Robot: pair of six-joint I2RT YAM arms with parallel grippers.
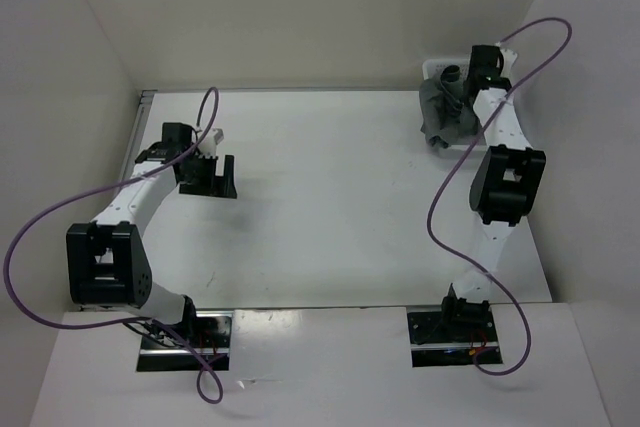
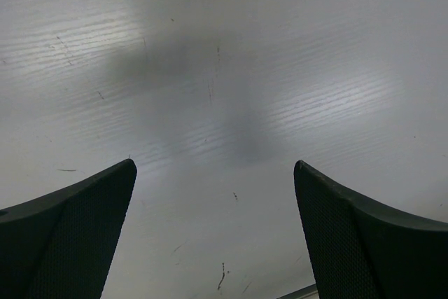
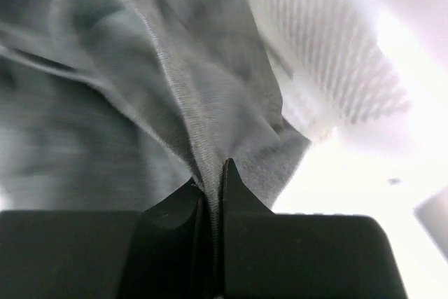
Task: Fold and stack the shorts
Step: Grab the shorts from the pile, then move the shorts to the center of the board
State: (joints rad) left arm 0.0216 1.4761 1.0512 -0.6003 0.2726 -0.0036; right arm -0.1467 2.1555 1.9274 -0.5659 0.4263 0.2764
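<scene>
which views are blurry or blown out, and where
Right wrist: shorts sharp near the right pincer, smeared at far left, mesh basket washed out by glare. Left wrist: soft grey shadow on the table. Top external: evenly lit, sharp.

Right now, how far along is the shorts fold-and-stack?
Done: nothing folded yet; the shorts are bunched at the white mesh basket in the far right corner. In hand: the right gripper is shut on a pinch of the fabric. The left gripper is open over the table. Left: carry them out, spread, fold, stack.
</scene>
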